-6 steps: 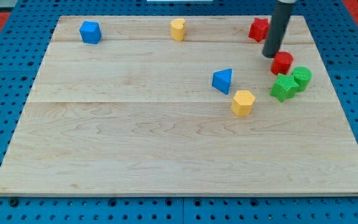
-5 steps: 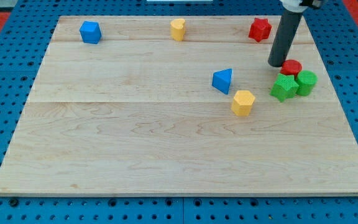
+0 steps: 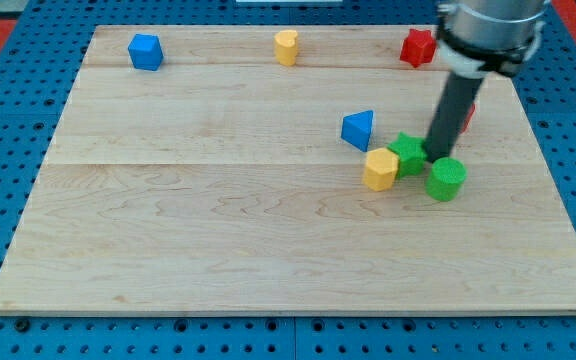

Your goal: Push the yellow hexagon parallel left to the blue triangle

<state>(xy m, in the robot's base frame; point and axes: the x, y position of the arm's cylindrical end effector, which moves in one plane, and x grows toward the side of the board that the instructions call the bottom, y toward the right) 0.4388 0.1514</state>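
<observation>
The yellow hexagon (image 3: 380, 168) lies right of the board's middle, just below and right of the blue triangle (image 3: 359, 130). A green star-shaped block (image 3: 407, 153) touches the hexagon's right side. My tip (image 3: 437, 154) stands right beside that green block, on its right, with a green cylinder (image 3: 446, 179) just below and right of it. A red cylinder (image 3: 466, 115) is mostly hidden behind the rod.
A blue cube (image 3: 145, 51) sits at the top left, a yellow block (image 3: 286, 46) at the top middle and a red star (image 3: 418, 47) at the top right of the wooden board (image 3: 218, 230).
My tip has swept down and left from near the red cylinder. It has pushed the green blocks left and down; the green star now presses the yellow hexagon, which has shifted slightly left.
</observation>
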